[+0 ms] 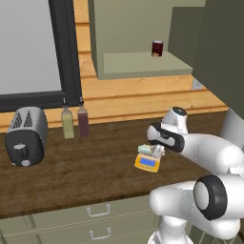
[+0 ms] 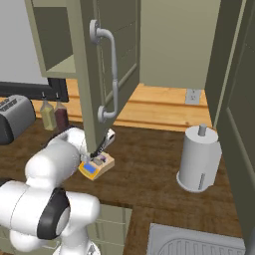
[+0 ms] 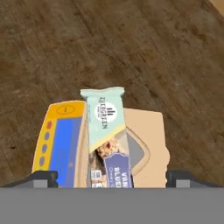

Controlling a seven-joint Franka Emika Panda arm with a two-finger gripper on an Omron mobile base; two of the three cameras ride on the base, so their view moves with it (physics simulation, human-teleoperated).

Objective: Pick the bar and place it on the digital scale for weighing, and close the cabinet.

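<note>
Spread gripper (image 3: 111,177) jaws flank the bar (image 3: 106,131), which lies on the digital scale (image 3: 144,140). Placing looks done; next, swing the cabinet (image 2: 107,74) door shut.

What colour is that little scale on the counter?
The digital scale is yellow-orange with a blue display strip, clearest in the hand view.

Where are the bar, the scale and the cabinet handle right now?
bar (image 3: 104,120), hand view, pale upper wrapper.
scale (image 3: 59,140), hand view, blue display strip.
cabinet handle (image 2: 113,69), right base view, middle of the vertical silver bar.
</note>
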